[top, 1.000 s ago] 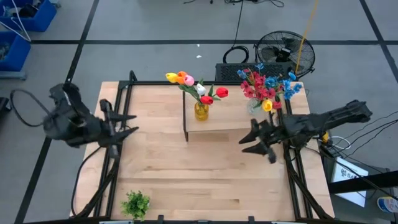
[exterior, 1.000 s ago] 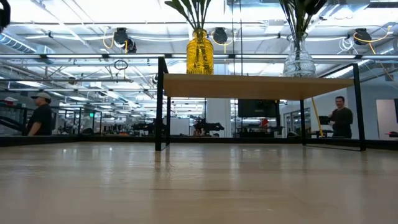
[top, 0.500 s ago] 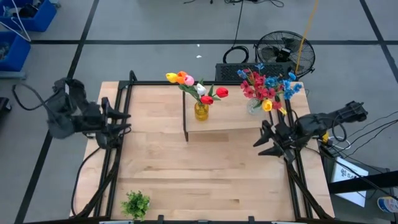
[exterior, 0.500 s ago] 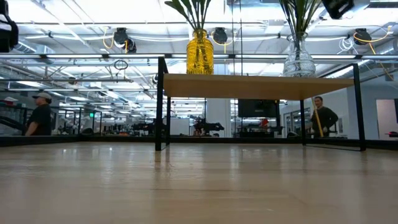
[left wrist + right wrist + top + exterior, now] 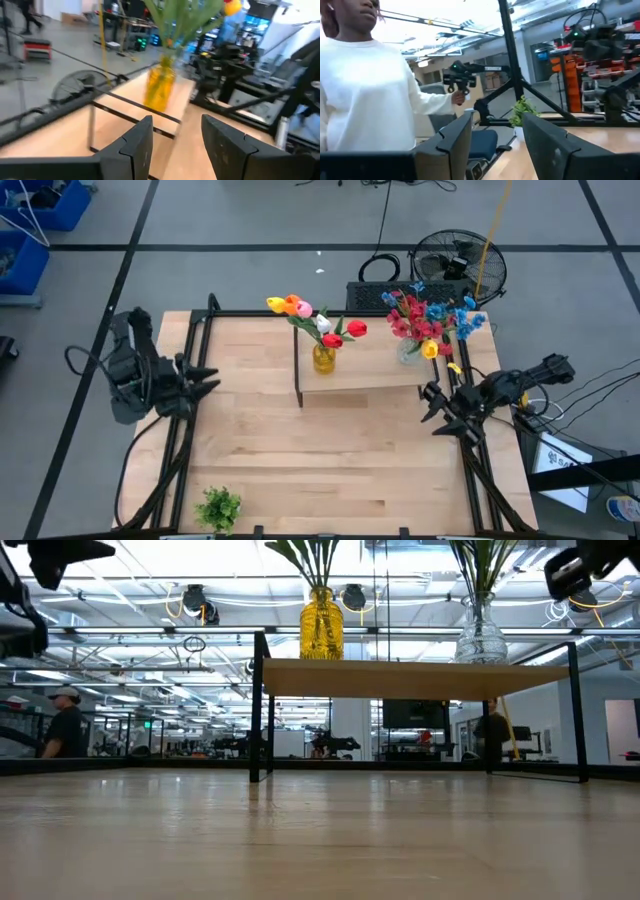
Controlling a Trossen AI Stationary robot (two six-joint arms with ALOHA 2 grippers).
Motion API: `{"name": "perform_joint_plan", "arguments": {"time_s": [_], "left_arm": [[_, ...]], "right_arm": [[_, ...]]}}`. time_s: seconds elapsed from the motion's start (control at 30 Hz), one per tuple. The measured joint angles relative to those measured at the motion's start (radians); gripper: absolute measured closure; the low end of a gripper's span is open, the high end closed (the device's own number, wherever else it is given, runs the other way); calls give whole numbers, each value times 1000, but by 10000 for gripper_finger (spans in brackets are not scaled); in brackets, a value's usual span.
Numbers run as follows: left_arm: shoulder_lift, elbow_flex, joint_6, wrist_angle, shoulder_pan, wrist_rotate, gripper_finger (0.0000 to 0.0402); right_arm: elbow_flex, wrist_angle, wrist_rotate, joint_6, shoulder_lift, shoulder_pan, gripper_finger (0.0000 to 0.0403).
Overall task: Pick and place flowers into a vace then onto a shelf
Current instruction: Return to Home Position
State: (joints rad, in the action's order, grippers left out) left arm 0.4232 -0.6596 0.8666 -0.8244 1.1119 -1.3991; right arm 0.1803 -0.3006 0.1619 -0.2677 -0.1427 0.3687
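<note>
My left gripper [image 5: 208, 380] is spread and empty at the table [image 5: 330, 470] left edge. My right gripper [image 5: 431, 408] is the same at the right edge. The flowers [image 5: 312, 318] sit in the yellow vase [image 5: 323, 359] on the shelf [image 5: 372, 378] (clear vase [image 5: 408, 352] there too). I judge this is homing, and next I just park clear. The low view shows both vases upright on the shelf. The right wrist view shows a person [image 5: 365, 90].

The right tool [image 5: 432, 408] has drawn back rightward in the high view, from over the bench [image 5: 300, 450] to its right rail (arm folding in behind). The left arm [image 5: 135, 370] has bunched closer to the bench's left edge, the left tool [image 5: 212, 378] barely shifting. In the low view, dark arm parts [image 5: 60, 555] now fill both upper corners, and a background person [image 5: 492, 730] has walked leftward.
</note>
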Motion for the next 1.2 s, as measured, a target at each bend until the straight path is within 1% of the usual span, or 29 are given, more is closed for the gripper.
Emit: {"name": "perform_joint_plan", "arguments": {"time_s": [0.07,0.13,0.17,0.23,0.3,0.33,0.4,0.47,0.5,0.53,0.57,0.6,0.67,0.7,0.77,0.83,0.9,1.03,1.13,1.2], "left_arm": [[-19,45,-58,102,15,10,229],[-25,73,-157,244,24,17,229],[-25,84,-225,320,25,35,229],[-22,102,-379,491,26,114,229],[-15,118,-561,721,18,242,229],[-5,129,-667,846,9,333,229],[26,154,-880,1058,-9,560,229],[54,173,-1039,1166,-30,773,229],[66,180,-1081,1180,-44,834,229],[76,188,-1092,1177,-60,858,229],[82,202,-1076,1167,-80,854,229],[89,222,-1037,1163,-104,841,229],[96,278,-950,1194,-162,856,229],[101,311,-911,1231,-194,886,229],[109,390,-854,1359,-257,991,229],[125,461,-824,1513,-314,1110,229],[143,522,-797,1596,-371,1186,229],[145,607,-734,1597,-477,1246,229],[124,641,-734,1605,-537,1272,229],[103,650,-738,1575,-563,1296,229]], "right_arm": [[-41,-33,-14,0,9,0,234],[-77,-54,-60,-1,10,0,234],[-94,-72,-84,0,9,0,234],[-122,-108,-135,0,8,0,234],[-148,-142,-173,-2,12,0,234],[-154,-157,-190,-8,12,0,234],[-157,-158,-198,-12,11,0,234],[-158,-169,-195,-1,11,0,234],[-158,-179,-190,9,11,0,234],[-159,-182,-190,22,11,0,234],[-159,-181,-190,34,11,0,234],[-159,-177,-189,42,11,0,234],[-160,-172,-189,52,11,0,234],[-160,-167,-189,52,11,0,234],[-160,-164,-188,52,11,0,234],[-161,-166,-188,52,11,0,234],[-161,-165,-188,51,11,0,234],[-161,-167,-188,45,11,0,234],[-161,-166,-188,43,11,0,234],[-162,-167,-178,3,11,0,234]]}}
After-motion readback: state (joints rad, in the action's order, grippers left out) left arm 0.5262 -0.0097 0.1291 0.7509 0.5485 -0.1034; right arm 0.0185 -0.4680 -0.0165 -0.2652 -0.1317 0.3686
